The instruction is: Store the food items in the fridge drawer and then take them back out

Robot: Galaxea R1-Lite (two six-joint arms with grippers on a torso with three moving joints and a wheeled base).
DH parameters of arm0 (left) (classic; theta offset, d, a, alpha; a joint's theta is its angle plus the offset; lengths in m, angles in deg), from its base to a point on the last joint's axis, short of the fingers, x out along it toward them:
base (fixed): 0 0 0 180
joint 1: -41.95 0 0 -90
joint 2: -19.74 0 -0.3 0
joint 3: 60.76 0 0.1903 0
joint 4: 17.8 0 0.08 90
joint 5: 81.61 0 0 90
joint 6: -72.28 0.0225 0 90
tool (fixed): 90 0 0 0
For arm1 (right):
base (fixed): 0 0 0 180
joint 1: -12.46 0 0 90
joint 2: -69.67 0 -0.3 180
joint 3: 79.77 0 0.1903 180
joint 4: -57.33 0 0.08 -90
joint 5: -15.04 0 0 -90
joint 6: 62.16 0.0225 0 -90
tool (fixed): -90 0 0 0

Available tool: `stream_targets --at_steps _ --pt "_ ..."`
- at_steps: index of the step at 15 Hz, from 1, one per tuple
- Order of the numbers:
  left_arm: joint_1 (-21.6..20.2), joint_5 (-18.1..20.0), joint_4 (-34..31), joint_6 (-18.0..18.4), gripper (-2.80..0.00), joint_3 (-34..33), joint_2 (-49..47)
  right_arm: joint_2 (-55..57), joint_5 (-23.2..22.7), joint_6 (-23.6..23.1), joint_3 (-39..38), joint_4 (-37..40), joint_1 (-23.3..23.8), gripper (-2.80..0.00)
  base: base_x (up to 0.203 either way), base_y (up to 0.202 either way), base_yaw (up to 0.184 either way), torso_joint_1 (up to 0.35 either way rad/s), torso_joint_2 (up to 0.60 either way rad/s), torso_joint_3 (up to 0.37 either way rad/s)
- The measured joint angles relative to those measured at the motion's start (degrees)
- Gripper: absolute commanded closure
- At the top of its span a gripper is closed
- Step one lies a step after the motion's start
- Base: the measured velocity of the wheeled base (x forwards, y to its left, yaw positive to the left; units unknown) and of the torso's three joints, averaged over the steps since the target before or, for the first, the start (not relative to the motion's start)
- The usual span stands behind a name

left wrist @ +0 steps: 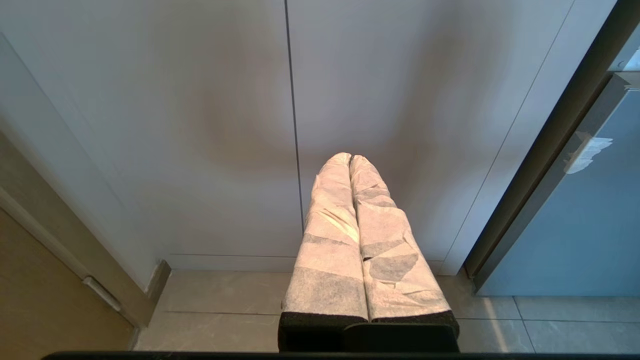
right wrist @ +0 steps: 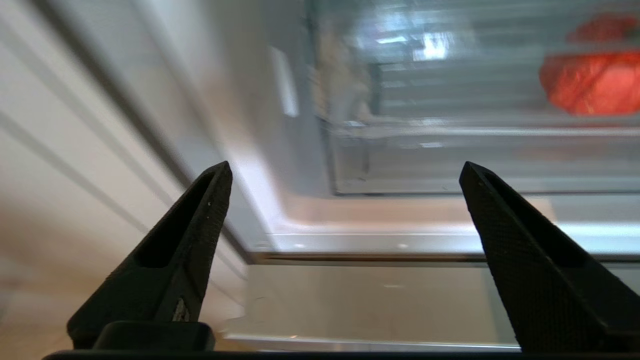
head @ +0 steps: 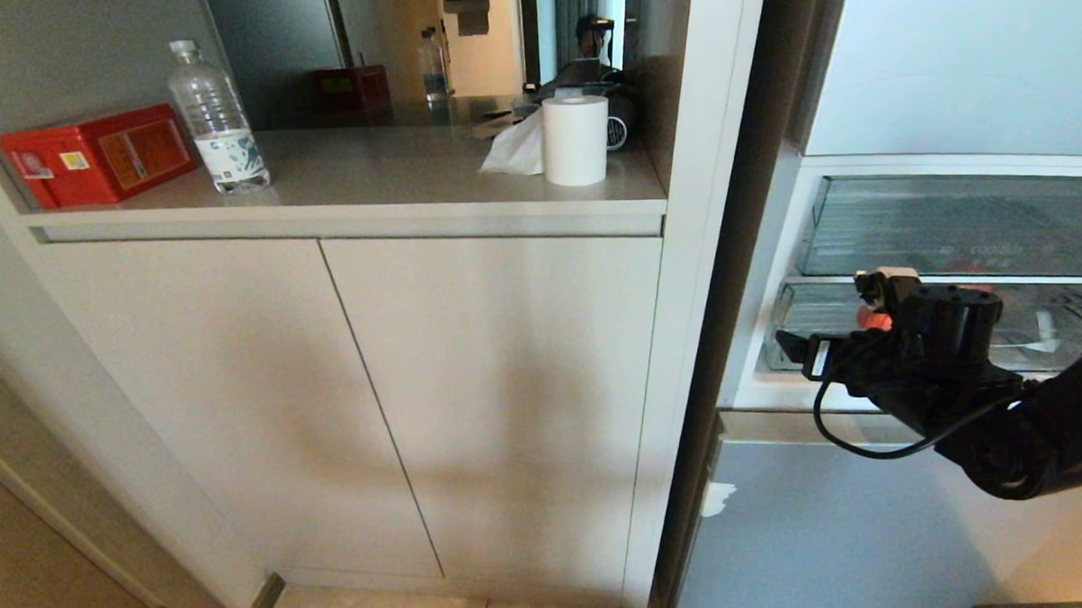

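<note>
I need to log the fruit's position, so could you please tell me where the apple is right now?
The apple lies inside the clear fridge drawer, on the head view's right; the open right claw is in front of the drawer, not touching it.

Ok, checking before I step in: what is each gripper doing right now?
Left gripper: shut, holding nothing, parked facing the cabinet doors.
Right gripper: open, empty, in front of the fridge drawer.

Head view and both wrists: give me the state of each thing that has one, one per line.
fridge: open in the middle, clear bins exposed.
fridge drawer: pushed in, red apple inside.
right hand: open wide, empty, in front of the drawer.
left hand: shut, empty, parked facing the cabinet doors.
cabinet doors: closed.
water bottle: upright, capped.
</note>
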Motion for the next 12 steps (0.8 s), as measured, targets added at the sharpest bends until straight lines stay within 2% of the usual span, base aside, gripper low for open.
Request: stream_targets --at_steps 5,12 --pt "0.0 0.0 0.0 0.0 0.00 0.0 0.0 4.7 0.1 -0.7 4.8 -0.1 1.8 -2.80 0.000 0.000 0.000 0.000 0.00 0.000" --pt "0.0 0.0 0.0 0.0 0.00 0.0 0.0 6.8 -0.4 -0.7 8.6 -0.3 1.8 -2.80 0.000 0.000 0.000 0.000 0.00 0.000"
